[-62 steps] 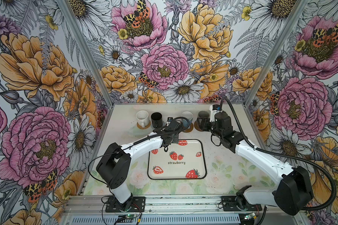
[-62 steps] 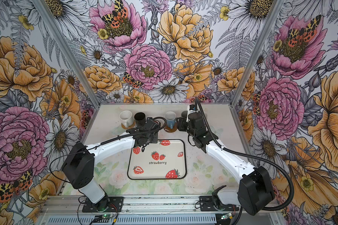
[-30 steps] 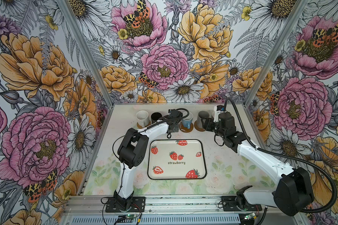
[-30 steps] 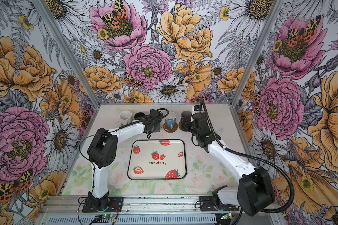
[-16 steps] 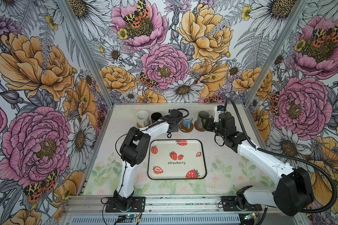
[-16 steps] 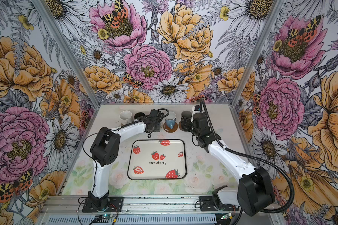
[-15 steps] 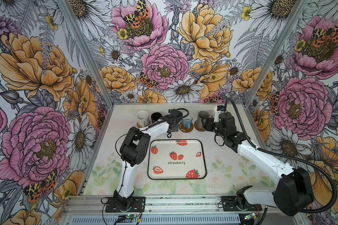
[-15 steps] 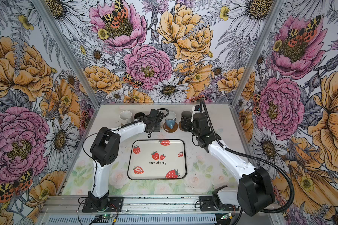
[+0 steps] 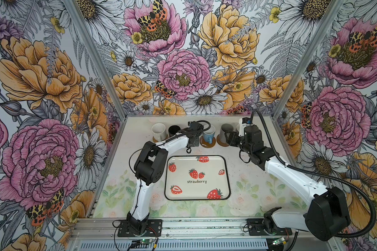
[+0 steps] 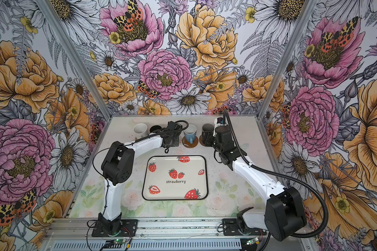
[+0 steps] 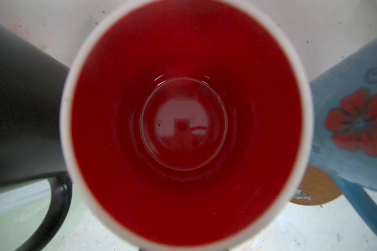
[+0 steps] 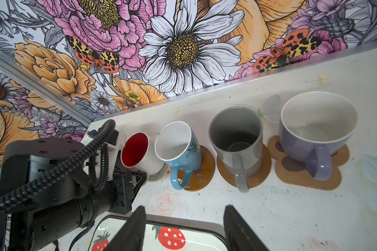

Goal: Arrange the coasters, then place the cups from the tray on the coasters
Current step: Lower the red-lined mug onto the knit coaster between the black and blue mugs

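Since two seconds ago the left arm has swung from the far edge of the tray (image 9: 196, 189) out to the far row, and it has held still for the last half second. The left gripper (image 12: 139, 175) has its jaws nearly closed on the white mug with red inside (image 12: 137, 154). The hold appears to be on the handle, which is hidden behind the jaws. That mug now sits over the beaded coaster (image 12: 159, 172), between the black mug (image 9: 174, 130) on its left and the light blue mug (image 9: 208, 134) on its right. Whether its base is fully down cannot be determined. The right gripper (image 12: 184, 208) has drawn back a little from the grey mug (image 12: 235, 134) and is partly open, holding nothing. The tray carries no cups. In the inspector's judgement the last cup is at its place, and only release and a clean withdrawal remain.
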Motion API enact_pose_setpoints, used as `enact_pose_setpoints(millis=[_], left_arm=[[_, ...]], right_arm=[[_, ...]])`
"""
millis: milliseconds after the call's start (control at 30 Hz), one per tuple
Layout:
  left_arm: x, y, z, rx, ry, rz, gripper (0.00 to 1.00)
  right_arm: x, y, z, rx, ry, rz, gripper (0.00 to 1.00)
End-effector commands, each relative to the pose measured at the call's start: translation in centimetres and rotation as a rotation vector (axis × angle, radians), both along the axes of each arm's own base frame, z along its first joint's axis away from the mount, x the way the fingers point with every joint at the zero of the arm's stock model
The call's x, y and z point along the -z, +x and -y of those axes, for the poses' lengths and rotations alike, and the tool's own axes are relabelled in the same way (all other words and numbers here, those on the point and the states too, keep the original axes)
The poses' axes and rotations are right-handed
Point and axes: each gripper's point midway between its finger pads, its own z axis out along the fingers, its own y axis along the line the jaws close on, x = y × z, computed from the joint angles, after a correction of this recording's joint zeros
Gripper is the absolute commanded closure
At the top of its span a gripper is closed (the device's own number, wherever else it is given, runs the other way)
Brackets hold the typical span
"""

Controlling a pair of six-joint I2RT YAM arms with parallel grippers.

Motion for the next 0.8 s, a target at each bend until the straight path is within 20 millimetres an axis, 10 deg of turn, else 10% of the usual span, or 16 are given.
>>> enact_pose_setpoints(millis=[0,767], left_arm=[[-2.14,2.01,0.89,-0.003,-0.059,0.081,1.00],[-1.35,1.56,0.46,-0.017,-0.048,0.065,1.00]], right_arm=[[-0.85,0.07,0.07,0.001,0.027,0.022,0.41],[-0.99,0.04,-0.02,-0.004,0.030,0.025,0.41]])
